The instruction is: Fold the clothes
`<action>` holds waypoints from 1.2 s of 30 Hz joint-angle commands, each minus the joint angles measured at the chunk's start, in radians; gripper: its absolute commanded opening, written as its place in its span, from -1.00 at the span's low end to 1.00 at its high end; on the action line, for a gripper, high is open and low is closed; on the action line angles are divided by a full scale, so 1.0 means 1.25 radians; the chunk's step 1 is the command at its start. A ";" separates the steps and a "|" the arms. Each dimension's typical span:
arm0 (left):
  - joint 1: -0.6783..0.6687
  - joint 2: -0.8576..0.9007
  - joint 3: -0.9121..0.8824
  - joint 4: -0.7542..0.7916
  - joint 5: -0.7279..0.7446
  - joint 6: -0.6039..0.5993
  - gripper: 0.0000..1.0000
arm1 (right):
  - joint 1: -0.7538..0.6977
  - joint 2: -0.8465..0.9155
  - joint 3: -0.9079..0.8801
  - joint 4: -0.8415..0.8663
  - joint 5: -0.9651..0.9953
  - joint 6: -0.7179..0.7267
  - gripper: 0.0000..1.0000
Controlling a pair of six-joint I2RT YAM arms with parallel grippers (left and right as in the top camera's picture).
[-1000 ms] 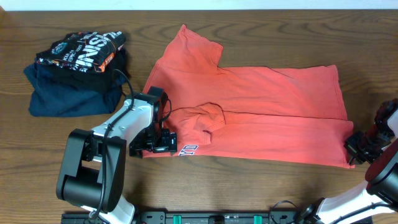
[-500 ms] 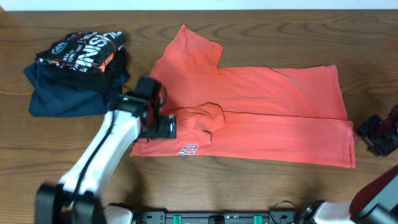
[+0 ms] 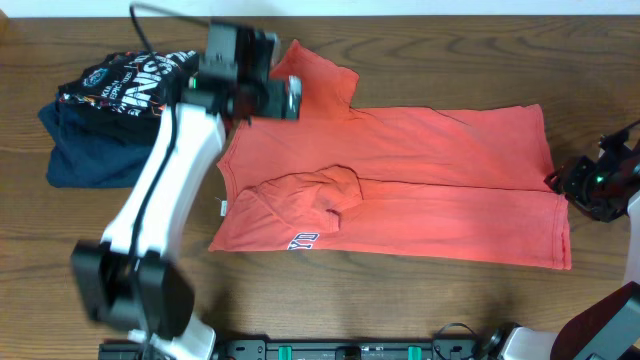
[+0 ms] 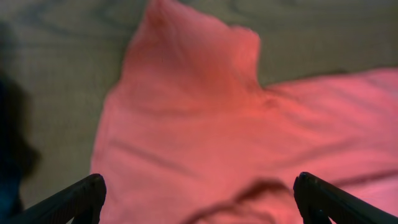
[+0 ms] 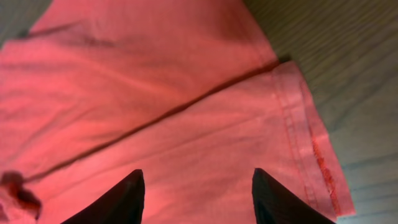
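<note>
Coral-red T-shirt [image 3: 430, 170] lies flat across the middle of the desk [image 3: 420, 310], body running left to right. It is part-folded, with a long crease through the centre and the lettering [image 3: 303, 240] peeking out at the lower left edge. One sleeve [image 3: 315, 72] sticks out toward the top of the frame, and there is a bunched lump [image 3: 338, 188] left of centre.

Left fingers [image 4: 81, 196] are spread wide with nothing between them, hovering over the sleeve and shoulder area in the upper left of the shirt. Right fingers [image 5: 118, 199] are partly apart with nothing pinched, at the right edge of the frame over the hem [image 5: 305, 137]. In the overhead view they sit just beside the cloth.

Step in hand, my read: take the far long edge and bring it over for the next fold.
- Left fingers should drop onto the sleeve or shoulder edge and take all layers there, not just the top one.
- Right fingers should go for the upper right hem corner [image 3: 540, 110].
- Lift both ends to the same low height and move them together so the crease stays straight.
- Lay the sleeve inside the fold, not hanging out.
- Risk: dragging the lump or pulling the folded lower half open. Flatten after placing.

Containers: none in view. The closest thing is the pile in the upper left of the frame, a black shirt [image 3: 130, 80] with print lying on top of a navy garment [image 3: 100, 155]. It is apart from the T-shirt and not part of this job.
</note>
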 commanded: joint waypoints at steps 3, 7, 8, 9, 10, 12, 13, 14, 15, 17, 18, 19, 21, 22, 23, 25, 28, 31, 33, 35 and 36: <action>0.076 0.179 0.168 0.020 0.072 0.034 0.96 | 0.014 -0.009 0.016 -0.013 -0.018 -0.065 0.11; 0.112 0.301 0.257 0.061 0.076 0.035 0.96 | 0.026 -0.009 0.016 -0.013 -0.017 -0.066 0.14; 0.119 0.331 0.275 0.067 0.089 0.033 0.96 | 0.029 -0.009 0.016 -0.013 -0.017 -0.066 0.14; 0.123 0.358 0.292 0.070 0.103 0.033 0.96 | 0.034 -0.009 0.016 -0.013 -0.017 -0.069 0.15; 0.125 0.380 0.301 0.075 0.108 0.033 0.96 | 0.038 -0.009 0.016 -0.013 -0.017 -0.075 0.16; 0.127 0.417 0.305 0.090 0.108 0.033 0.96 | 0.044 -0.009 0.016 -0.012 -0.014 -0.075 0.18; 0.126 0.433 0.305 0.095 0.108 0.033 0.96 | 0.045 -0.009 0.016 -0.011 -0.014 -0.075 0.20; 0.126 0.450 0.305 0.099 0.114 0.034 0.96 | 0.045 -0.009 0.016 -0.011 -0.013 -0.075 0.22; 0.126 0.460 0.305 0.102 0.123 0.034 0.96 | 0.045 -0.009 0.016 -0.010 -0.013 -0.075 0.22; 0.125 0.479 0.305 0.111 0.153 0.034 0.96 | 0.045 -0.009 0.016 -0.010 -0.014 -0.074 0.22; 0.125 0.491 0.305 0.115 0.171 0.034 0.96 | 0.045 -0.009 0.016 -0.011 -0.014 -0.074 0.24; 0.124 0.497 0.305 0.115 0.173 0.034 0.96 | 0.045 -0.009 0.016 -0.012 -0.014 -0.074 0.23; 0.123 0.516 0.305 0.114 0.173 0.034 0.96 | 0.045 -0.009 0.016 -0.012 -0.014 -0.074 0.24; 0.122 0.523 0.305 0.111 0.174 0.033 0.96 | 0.045 -0.009 0.016 -0.012 -0.014 -0.074 0.24; 0.121 0.533 0.305 0.109 0.174 0.033 0.96 | 0.045 -0.009 0.016 -0.012 -0.014 -0.074 0.24; 0.119 0.545 0.305 0.098 0.174 0.033 0.97 | 0.045 -0.009 0.016 -0.014 -0.014 -0.074 0.24; 0.106 0.558 0.305 0.077 0.177 0.033 0.99 | 0.045 -0.009 0.016 -0.015 -0.014 -0.074 0.24; 0.086 0.559 0.305 0.056 0.179 0.034 0.77 | 0.045 -0.009 0.016 -0.013 -0.014 -0.074 0.24; 0.074 0.559 0.305 0.053 0.178 0.037 0.51 | 0.045 -0.009 0.016 -0.010 -0.014 -0.074 0.24; 0.070 0.559 0.305 0.053 0.178 0.037 0.15 | 0.045 -0.009 0.016 -0.008 -0.014 -0.074 0.25; 0.070 0.559 0.305 0.053 0.172 0.036 -0.11 | 0.045 -0.009 0.016 -0.009 -0.011 -0.074 0.25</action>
